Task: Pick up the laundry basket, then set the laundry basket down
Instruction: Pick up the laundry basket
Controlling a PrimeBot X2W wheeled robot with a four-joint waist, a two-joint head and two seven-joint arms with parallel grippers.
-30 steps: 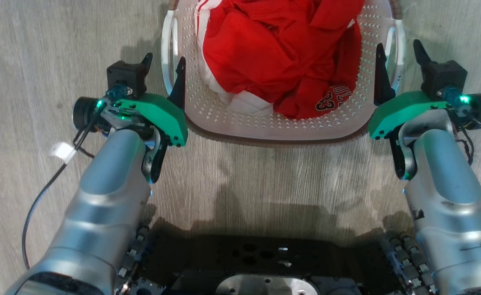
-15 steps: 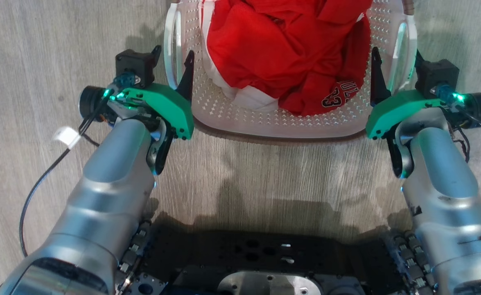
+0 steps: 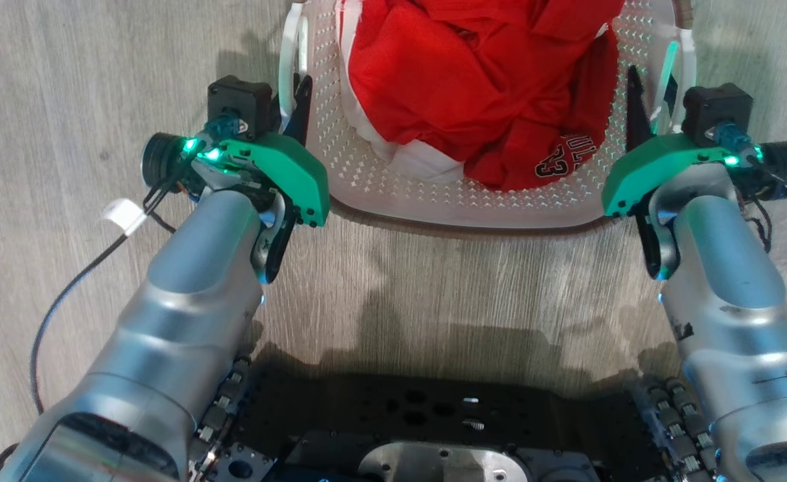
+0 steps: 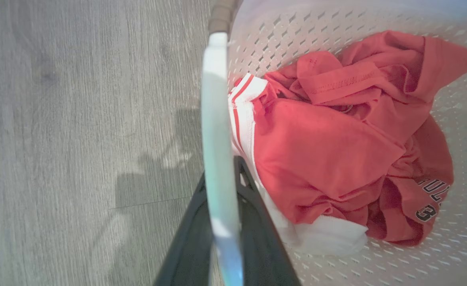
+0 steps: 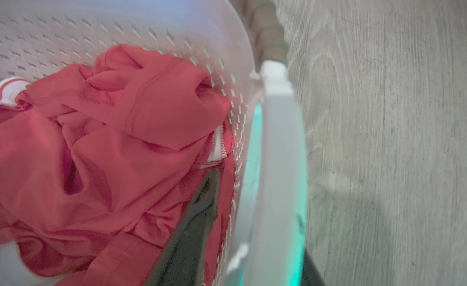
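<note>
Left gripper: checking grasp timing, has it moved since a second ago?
Yes. The left gripper shifted toward the laundry basket, its jaws closing onto the side handle.

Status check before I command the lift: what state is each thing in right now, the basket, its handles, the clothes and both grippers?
laundry basket: upright, loaded, seemingly on the floor.
red clothes: crumpled inside the basket.
left gripper: shut on the left handle.
right gripper: one finger either side of the right handle; clamped or not, cannot tell.
left handle: pinched.
right handle: straddled.
</note>
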